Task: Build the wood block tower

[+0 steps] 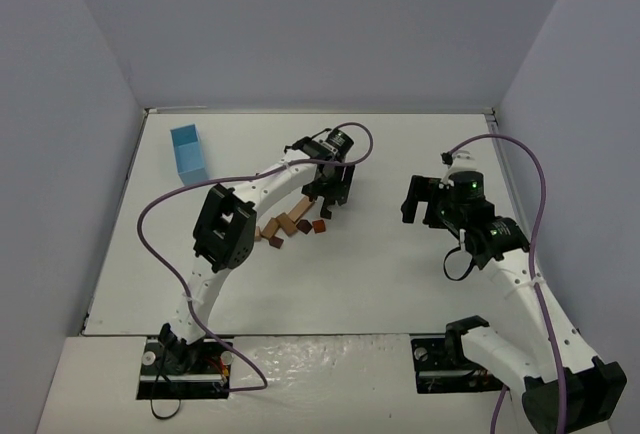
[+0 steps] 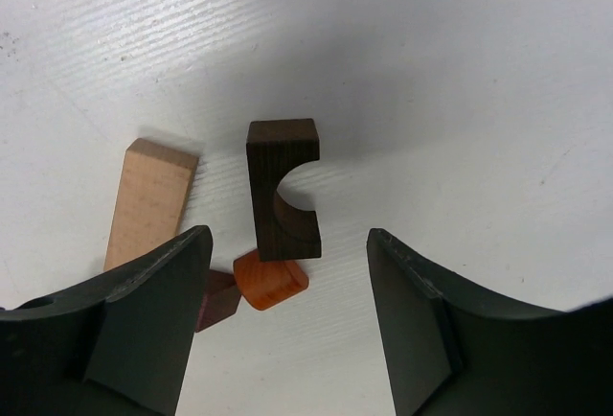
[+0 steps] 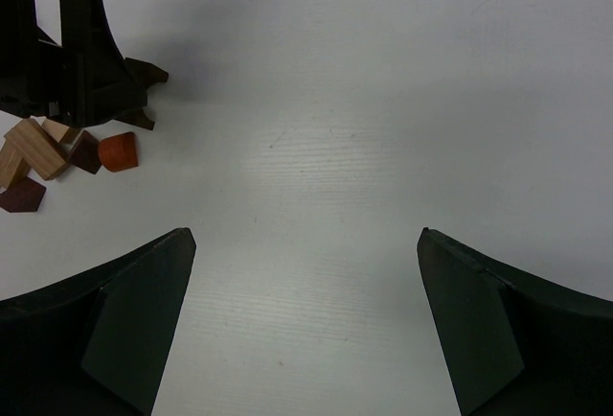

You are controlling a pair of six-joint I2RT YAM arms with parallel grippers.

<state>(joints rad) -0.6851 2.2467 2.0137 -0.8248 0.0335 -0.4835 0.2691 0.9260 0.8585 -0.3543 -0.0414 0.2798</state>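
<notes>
So, the wood blocks (image 1: 290, 224) sit in a loose scatter on the white tabletop (image 1: 400, 154), just on the 9 o'clock side of its middle in the top view. Can't tell from up there whether any piece rests on another.

Left wrist cam gives the best look. A dark brown notched block (image 2: 271, 196) lies flat w/ its half-round cutout facing 3 o'clock. A tan bar (image 2: 148, 200) lies at its 9 o'clock, apart from it and tilted a bit. An orange piece (image 2: 271, 280) sits at the notched block's 6 o'clock end, touching or nearly so. A maroon piece (image 2: 218, 299) is just beside the orange one at approx 8 o'clock, partly hidden by a finger.

The left tool (image 2: 286, 243) hangs right over that group, released, w/ its jaws apart. The notched block sits in the gap and neither finger is on it.

The right tool (image 3: 306, 234) is spread wide w/ nothing in it, only bare tabletop underneath. It's well apart from the blocks, at their 3 o'clock in the top view. On its own cam the pile shows at approx 9 o'clock.

A light blue box (image 1: 188, 152) stands at approx 10 o'clock from the blocks, near the far-left corner.
</notes>
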